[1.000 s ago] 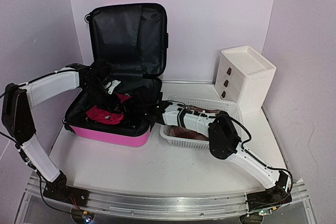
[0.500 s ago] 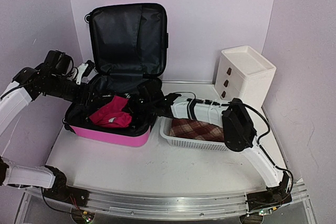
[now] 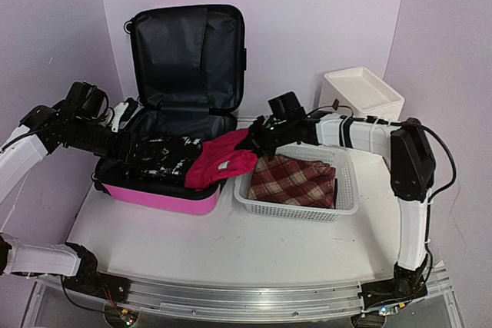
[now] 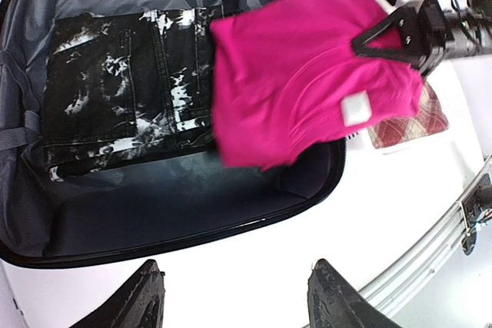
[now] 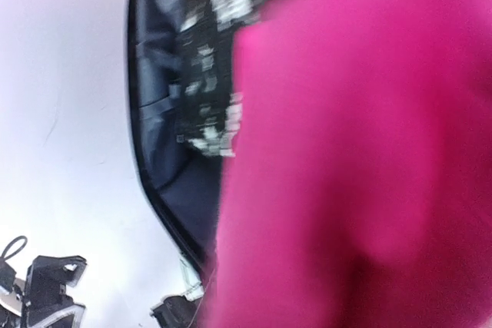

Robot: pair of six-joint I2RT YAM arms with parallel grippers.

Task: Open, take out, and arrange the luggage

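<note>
The luggage [image 3: 157, 196] lies open on the table, its pink shell at the front and its black-lined lid [image 3: 188, 55] upright at the back. Folded black-and-white patterned trousers [image 4: 123, 90] lie inside. My right gripper [image 3: 255, 137] is shut on a pink garment [image 3: 223, 163], which hangs over the case's right edge beside the basket. That garment fills the right wrist view [image 5: 361, 151] and hides the fingers there. My left gripper [image 4: 237, 266] is open and holds nothing, over the left part of the case.
A white mesh basket [image 3: 296, 211] to the right of the case holds a folded plaid cloth [image 3: 292, 180]. A white drawer stack [image 3: 361, 94] stands at the back right. Walls close in on the left, back and right.
My right gripper has lifted the pink garment out of the case and carried it right, towards the basket. The left arm has drawn back to the left and its jaws have opened wider.
</note>
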